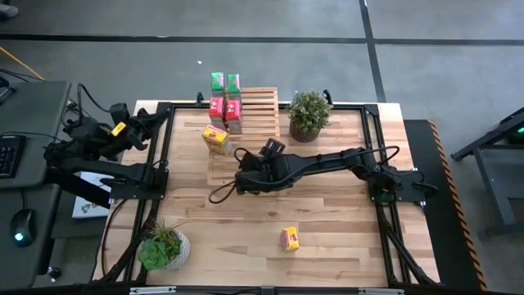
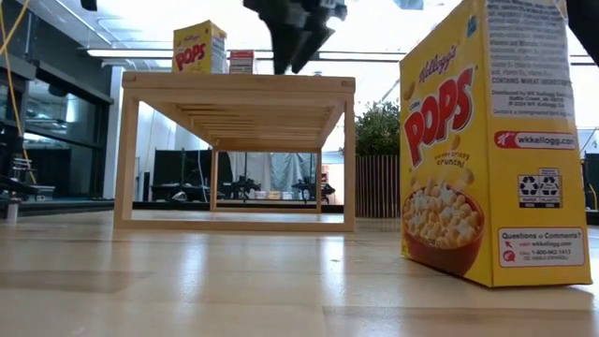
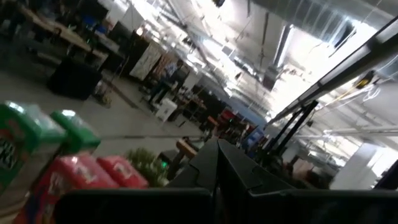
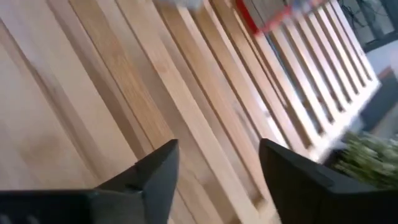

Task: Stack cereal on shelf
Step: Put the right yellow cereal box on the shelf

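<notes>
High view: your right gripper (image 1: 248, 176) hangs over the near end of the shelf (image 1: 260, 111), with nothing in it. The last yellow box (image 1: 290, 238) lies on the table (image 1: 344, 197) well apart from it, toward the front edge and on the side away from the shelf. The right arm is much the nearer; the left gripper (image 1: 155, 120) waits at the table's left edge. Five boxes already sit on the shelf: green pair (image 1: 224, 82), red pair (image 1: 225, 111), one yellow box on the shelf (image 1: 216, 138). The loose box's long axis appears to run front to back. A small plant (image 1: 162, 246) stands off to its left, clear of a direct reach.

Low view: the loose box stands upright, close to the camera. The right gripper shows above the shelf top, holding nothing.

Left wrist view: the fingers (image 3: 205, 180) sit pressed together on nothing.

Right wrist view: the fingers (image 4: 155, 171) stand partly apart over the slats, empty. Judged from this, you must swing back from the shelf and descend on the loose box.
</notes>
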You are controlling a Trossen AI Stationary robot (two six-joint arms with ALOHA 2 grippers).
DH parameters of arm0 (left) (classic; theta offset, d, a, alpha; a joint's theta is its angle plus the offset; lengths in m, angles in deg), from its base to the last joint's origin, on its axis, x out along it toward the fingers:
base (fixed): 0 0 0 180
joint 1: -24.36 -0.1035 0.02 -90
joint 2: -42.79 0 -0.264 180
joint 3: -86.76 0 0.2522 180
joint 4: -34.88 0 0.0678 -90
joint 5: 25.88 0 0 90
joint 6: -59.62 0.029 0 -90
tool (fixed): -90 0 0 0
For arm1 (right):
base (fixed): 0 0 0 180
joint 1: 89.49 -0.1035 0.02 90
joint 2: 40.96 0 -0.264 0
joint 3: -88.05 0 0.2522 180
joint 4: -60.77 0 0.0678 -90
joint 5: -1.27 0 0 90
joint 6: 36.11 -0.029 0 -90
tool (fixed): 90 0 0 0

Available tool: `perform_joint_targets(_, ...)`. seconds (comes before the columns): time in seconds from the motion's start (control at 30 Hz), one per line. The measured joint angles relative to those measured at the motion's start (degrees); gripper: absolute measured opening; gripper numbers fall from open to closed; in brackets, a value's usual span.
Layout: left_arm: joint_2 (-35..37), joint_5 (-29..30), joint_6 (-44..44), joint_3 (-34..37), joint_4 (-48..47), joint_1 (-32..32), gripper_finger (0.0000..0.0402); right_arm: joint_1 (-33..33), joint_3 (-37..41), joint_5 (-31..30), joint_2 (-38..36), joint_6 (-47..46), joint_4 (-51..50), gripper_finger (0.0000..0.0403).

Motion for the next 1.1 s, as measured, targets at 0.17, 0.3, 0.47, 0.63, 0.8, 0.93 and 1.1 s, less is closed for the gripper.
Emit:
perform_joint_targets(0.17, -0.98, -0.86, -2.55, 0.0, -3.3, -0.01, 0.0, -0.1, 4.63, 0.56, -3.79, 1.52, -4.6, 0.0138)
perform_joint_targets(0.3, -2.25, -2.38, -2.56, -0.04, -3.59, -0.02, 0.0, -0.32, 19.73, 1.85, -13.58, -1.12, -1.46, 0.0057)
perform_joint_targets(0.47, -4.48, -4.59, -0.56, 0.0, -3.96, 0.05, 0.0, -0.35, 47.47, 9.22, -33.55, -8.56, 21.79, 0.0013)
perform_joint_targets(0.63, -8.64, -8.39, 1.5, 0.0, -9.24, 2.06, 0.0, 0.96, 70.07, 16.01, -47.82, -12.28, 67.78, 0.0005)
perform_joint_targets(0.8, -14.63, -6.76, -2.23, 0.02, -17.92, 6.72, 0.0, 5.11, 75.44, 16.52, -46.93, -14.63, 86.18, 0.0001)
perform_joint_targets(0.93, -18.39, -4.62, -6.26, 0.02, -22.18, 10.28, 0.0, 7.01, 69.17, 20.18, -40.32, -11.23, 85.94, 0.0)
perform_joint_targets(1.1, -20.73, 2.53, -8.56, 0.09, -27.34, 11.74, 0.0, 9.03, 58.34, 26.63, -31.5, -6.04, 80.75, 0.0)
